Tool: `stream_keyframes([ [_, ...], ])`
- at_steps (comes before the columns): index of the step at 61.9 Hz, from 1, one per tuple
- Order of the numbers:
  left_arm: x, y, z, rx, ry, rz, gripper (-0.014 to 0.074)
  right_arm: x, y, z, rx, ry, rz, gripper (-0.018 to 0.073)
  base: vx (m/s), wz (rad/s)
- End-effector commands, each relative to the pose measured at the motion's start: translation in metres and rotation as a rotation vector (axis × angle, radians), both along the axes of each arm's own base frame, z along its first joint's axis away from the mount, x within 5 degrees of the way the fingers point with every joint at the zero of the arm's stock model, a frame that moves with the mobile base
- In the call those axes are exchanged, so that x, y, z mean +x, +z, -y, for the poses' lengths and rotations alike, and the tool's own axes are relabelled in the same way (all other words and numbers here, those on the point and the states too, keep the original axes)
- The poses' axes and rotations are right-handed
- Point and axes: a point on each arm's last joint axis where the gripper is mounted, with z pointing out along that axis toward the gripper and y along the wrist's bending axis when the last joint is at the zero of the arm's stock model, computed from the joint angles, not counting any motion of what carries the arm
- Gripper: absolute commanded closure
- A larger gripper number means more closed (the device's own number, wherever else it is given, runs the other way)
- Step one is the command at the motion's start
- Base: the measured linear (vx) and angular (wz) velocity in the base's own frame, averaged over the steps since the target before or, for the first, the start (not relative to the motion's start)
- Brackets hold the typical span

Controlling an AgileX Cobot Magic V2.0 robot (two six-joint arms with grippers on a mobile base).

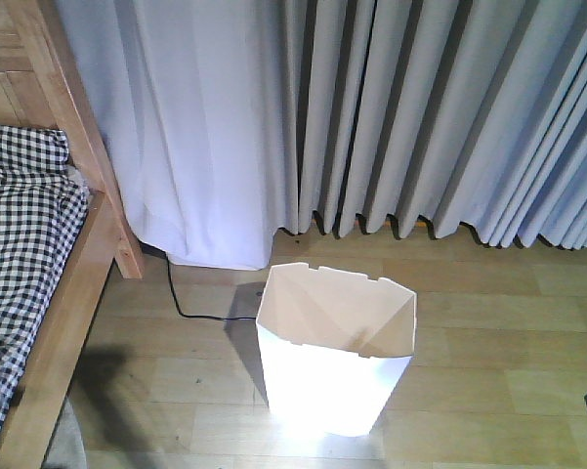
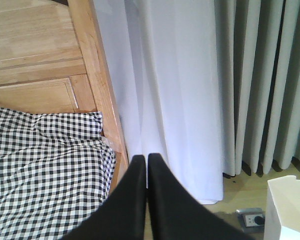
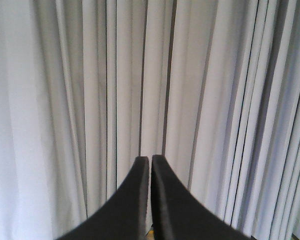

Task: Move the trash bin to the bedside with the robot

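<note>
One trash bin (image 1: 334, 357) stands upright on the wooden floor (image 1: 488, 342), its long axis vertical and its open angular rim facing up, well apart from the one bed frame (image 1: 73, 283) with checkered bedding (image 1: 20, 244) at the floor's left edge. A single black cable (image 1: 190, 311) runs along the floor between bed post and bin, below the curtains (image 1: 371, 107). Both the left gripper (image 2: 147, 159) and the right gripper (image 3: 150, 160) have their jaws pressed together, holding nothing.
</note>
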Motion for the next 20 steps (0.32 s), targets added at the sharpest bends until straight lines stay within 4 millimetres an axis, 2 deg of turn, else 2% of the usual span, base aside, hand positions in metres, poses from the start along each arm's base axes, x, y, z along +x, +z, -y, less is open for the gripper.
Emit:
stream_keyframes([
  [1,0.0012,-0.0024,0.0013,-0.011,-0.015,0.055,0.0602,-0.0002,0.0004,-0.0005,-0.016,0.006,0.060,0.0570,0.00,0.00],
  [20,0.0012,-0.0024,0.0013,-0.011,-0.015,0.055,0.0602,-0.0002,0.0004,-0.0005,-0.016,0.006,0.060,0.0570,0.00,0.00],
])
